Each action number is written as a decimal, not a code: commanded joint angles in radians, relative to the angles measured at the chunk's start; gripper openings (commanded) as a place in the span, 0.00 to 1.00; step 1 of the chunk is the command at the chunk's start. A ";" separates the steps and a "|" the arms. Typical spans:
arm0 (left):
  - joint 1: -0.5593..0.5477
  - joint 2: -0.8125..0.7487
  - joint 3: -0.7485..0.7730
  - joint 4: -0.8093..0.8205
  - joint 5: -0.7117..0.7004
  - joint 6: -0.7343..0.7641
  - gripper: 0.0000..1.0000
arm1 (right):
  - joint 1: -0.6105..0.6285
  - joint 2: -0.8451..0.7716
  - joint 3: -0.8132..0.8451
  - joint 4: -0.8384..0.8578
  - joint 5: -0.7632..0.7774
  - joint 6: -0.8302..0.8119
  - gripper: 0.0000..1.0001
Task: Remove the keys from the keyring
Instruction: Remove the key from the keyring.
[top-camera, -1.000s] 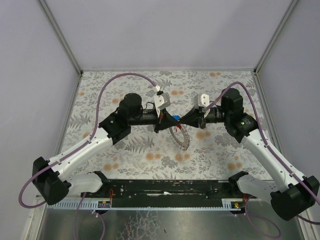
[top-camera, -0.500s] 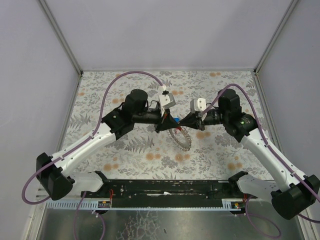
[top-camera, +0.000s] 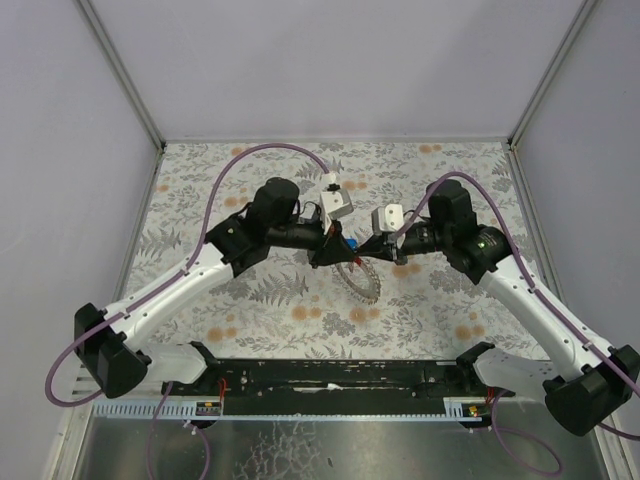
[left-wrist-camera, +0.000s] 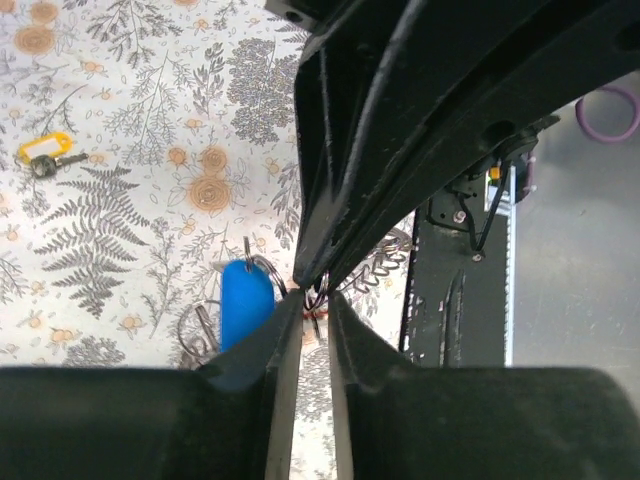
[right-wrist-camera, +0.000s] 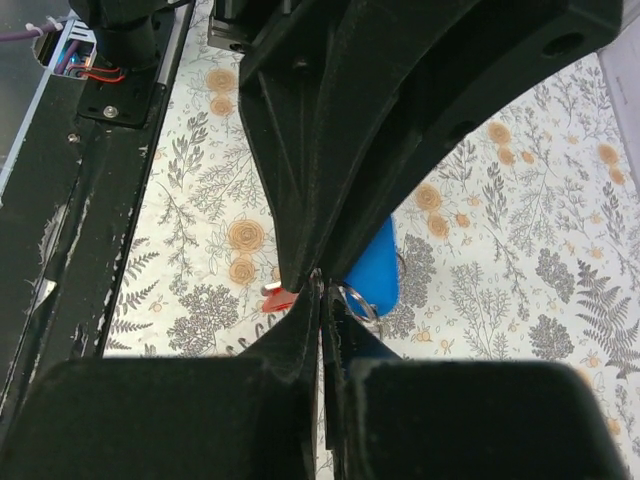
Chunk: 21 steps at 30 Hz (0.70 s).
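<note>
No text is readable in any view — the yellow key tag (left-wrist-camera: 44, 150) is too small to tell.

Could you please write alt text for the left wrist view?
Left gripper and right gripper point tip to tip over a floral cloth, with a blue key tag beside them. A yellow-tagged key lies alone, upper left.

White arms (top-camera: 170, 296), black joints (top-camera: 232, 243), purple cables (top-camera: 208, 193).
</note>
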 joint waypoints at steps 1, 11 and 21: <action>-0.001 -0.094 -0.076 0.284 -0.002 -0.097 0.23 | 0.025 -0.042 0.015 0.107 -0.066 0.072 0.00; 0.029 -0.400 -0.351 0.648 -0.144 -0.288 0.52 | -0.033 -0.155 -0.209 0.772 -0.168 0.706 0.00; 0.058 -0.449 -0.519 0.861 -0.117 -0.402 0.49 | -0.053 -0.192 -0.407 1.250 -0.076 1.029 0.00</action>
